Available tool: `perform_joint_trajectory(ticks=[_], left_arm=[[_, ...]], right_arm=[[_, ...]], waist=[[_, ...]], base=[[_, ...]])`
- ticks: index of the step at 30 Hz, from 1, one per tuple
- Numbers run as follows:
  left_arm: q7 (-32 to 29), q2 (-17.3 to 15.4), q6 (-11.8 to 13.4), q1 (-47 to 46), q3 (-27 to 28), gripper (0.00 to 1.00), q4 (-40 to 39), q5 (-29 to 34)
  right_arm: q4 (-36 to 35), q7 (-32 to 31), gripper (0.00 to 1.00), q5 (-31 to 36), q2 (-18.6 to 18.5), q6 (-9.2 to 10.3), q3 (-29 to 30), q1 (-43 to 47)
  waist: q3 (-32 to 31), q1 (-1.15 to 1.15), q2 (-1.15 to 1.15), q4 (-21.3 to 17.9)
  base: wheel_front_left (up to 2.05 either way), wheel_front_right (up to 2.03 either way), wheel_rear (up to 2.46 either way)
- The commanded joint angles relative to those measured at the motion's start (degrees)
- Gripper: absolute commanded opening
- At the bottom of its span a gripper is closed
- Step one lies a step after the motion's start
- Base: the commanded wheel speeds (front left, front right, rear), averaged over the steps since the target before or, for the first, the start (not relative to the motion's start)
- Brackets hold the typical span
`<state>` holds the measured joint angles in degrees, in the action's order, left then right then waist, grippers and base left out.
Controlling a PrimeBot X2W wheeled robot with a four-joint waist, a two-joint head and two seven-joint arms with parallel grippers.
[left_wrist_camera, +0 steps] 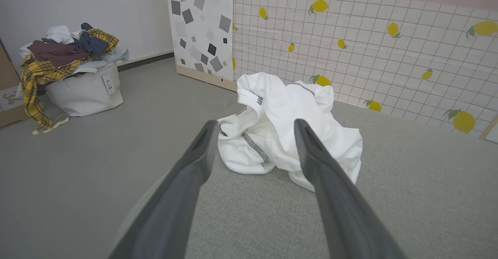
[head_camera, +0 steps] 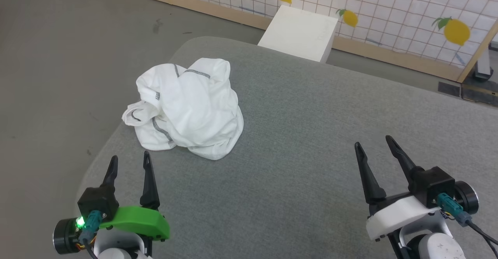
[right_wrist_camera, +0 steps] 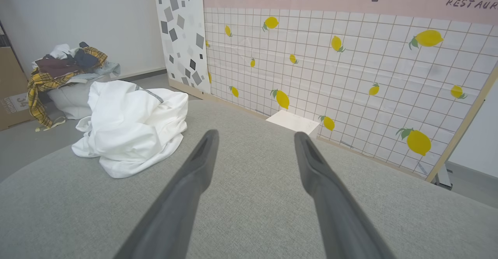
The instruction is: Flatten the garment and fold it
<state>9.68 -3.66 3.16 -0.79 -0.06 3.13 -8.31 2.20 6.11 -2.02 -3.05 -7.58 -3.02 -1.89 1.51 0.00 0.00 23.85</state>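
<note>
Garment (head_camera: pixel 186 107) bunched in a heap nr table (head_camera: pixel 311 142) far-left corner, nothing flat yet. My left gripper (head_camera: pixel 130 155) jaws apart, empty, aimed at heap. My right gripper (head_camera: pixel 372 140) also apart, well off near-right. Staged for grab, imo.

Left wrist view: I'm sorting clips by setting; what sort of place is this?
Probably a staged test room, not a home: a lemon-print backdrop panel stands on the floor, a bag overflows with clothes, and a crumpled T-shirt lies on a grey padded table.
</note>
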Motion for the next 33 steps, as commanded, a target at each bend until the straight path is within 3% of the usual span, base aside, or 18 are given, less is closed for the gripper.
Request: perform_joint_trajectory(ticks=[1,33], left_arm=[[0.5,-0.4,0.5,0.4,0.2,1.00,0.3,-0.4],[4.3,-0.5,1.9,0.6,0.3,1.00,2.6,-3.8]], right_arm=[[0.2,0.6,1.00,-0.3,0.1,0.06,-0.2,-1.1],[1.2,2.7,1.00,-1.1,0.2,0.08,-1.3,-2.7]], waist=[[0.1,0.00,0.00,0.6],[0.8,0.00,0.00,8.4]], base=[[0.00,0.00,0.00],[0.00,0.00,0.00]])
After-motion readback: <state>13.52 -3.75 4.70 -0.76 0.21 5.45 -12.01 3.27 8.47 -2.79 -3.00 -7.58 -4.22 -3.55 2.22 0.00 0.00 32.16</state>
